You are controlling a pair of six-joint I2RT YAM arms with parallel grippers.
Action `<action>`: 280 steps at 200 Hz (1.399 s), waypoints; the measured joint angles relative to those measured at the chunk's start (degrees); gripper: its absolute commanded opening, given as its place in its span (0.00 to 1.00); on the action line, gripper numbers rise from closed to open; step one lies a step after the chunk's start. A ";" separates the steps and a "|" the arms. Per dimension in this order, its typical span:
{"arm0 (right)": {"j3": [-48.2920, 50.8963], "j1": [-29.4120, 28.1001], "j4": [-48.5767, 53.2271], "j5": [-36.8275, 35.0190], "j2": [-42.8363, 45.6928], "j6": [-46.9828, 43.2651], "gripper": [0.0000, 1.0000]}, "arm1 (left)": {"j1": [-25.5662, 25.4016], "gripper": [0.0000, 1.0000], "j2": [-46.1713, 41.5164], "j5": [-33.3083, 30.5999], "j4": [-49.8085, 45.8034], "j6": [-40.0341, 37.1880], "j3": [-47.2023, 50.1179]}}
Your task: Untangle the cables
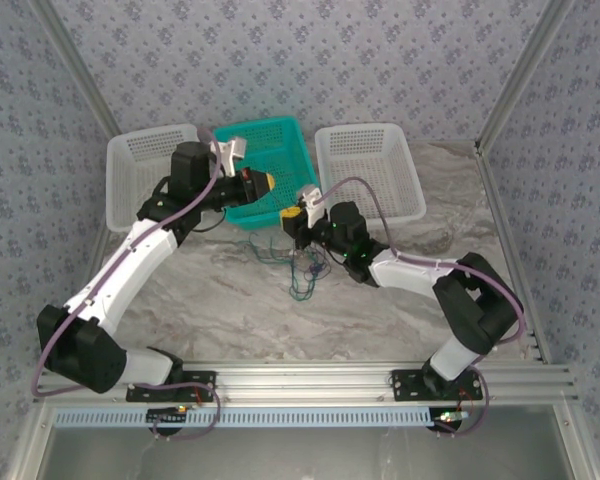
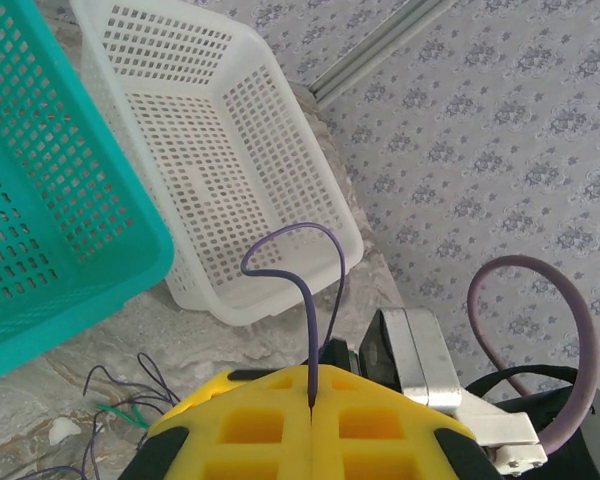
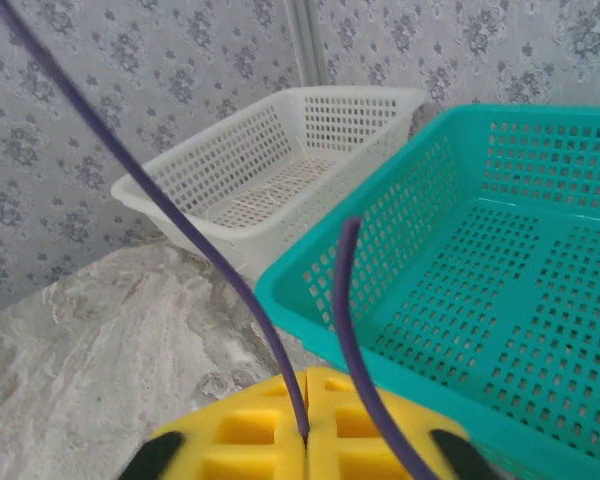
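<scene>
**Item under task:** the thin, limp cables, in green, dark and pale strands, lie in a loose knot on the grey marbled tabletop. The knot sits just near of the teal plastic mesh basket, between the two arms. The strands cross one another, so the tangle is not yet resolved.

**Left gripper**: the yellow pads are pressed together, clenched on a single dark purple wire that rises from the seam in a loop. The gripper is raised over the teal basket's near right part, judged to lift that wire clear of the knot.

**Right gripper**: the yellow pads are likewise closed, pinching a dark purple strand at the seam. It sits just far of the knot. Whether both grippers hold the same wire cannot be told. Two separate holds are judged to let one cable be drawn from the heap.

**Surroundings:** a left white plastic mesh basket and a right white plastic mesh basket flank the teal one, judged to be receptacles for freed cables.
</scene>
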State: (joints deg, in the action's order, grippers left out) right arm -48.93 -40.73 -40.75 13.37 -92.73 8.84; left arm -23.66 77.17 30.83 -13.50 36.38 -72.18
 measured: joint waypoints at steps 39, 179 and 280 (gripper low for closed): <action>-0.07 0.57 -0.83 0.96 0.22 4.20 0.00 | 0.00 0.47 -1.40 -1.92 -1.99 -3.08 0.11; -1.60 3.15 12.44 6.03 15.98 10.95 0.00 | -4.90 0.92 -6.25 -8.15 13.99 20.90 31.93; -2.01 2.40 16.74 5.46 20.72 11.74 0.00 | -6.99 0.14 6.93 -6.82 27.06 26.18 27.96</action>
State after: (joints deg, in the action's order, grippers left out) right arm -50.94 -38.33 -24.01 18.83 -72.01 20.58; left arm -30.65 84.09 24.01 13.56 62.57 -44.23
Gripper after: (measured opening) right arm 0.066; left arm 0.231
